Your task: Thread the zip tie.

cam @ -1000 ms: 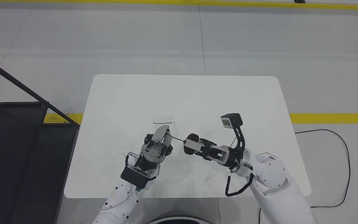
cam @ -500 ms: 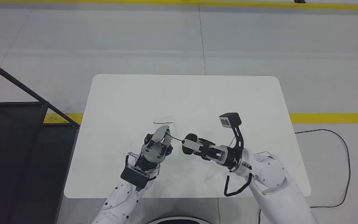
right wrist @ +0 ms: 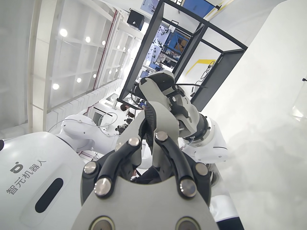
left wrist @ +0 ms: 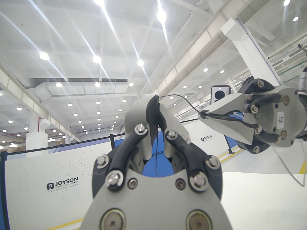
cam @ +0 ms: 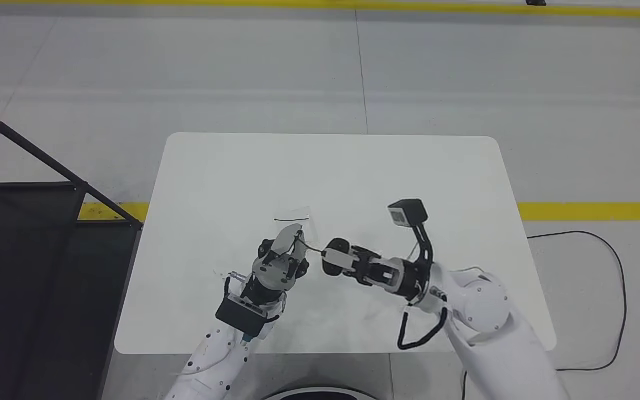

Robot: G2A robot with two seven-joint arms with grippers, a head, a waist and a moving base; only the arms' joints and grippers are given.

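Note:
A thin black zip tie (cam: 315, 247) hangs in the air over the white table (cam: 420, 180), stretched between my two grippers near the front middle. My left gripper (cam: 293, 243) is shut on one end; in the left wrist view the strand (left wrist: 156, 149) runs down between its fingers (left wrist: 153, 111). My right gripper (cam: 333, 254) is shut on the other end, its tips (left wrist: 203, 116) pinching the tie just to the right of the left gripper. In the right wrist view my own right gripper (right wrist: 146, 114) is closed, with the left gripper (right wrist: 163, 82) beyond it.
A second black zip tie (cam: 291, 216) lies on the table just beyond the left gripper, by a clear plastic wrapper (left wrist: 287, 171). A black frame (cam: 40, 260) stands off the table's left edge. The far half of the table is bare.
The right arm has crept slightly left, bringing its gripper a little closer to the left gripper. The left arm has stayed still.

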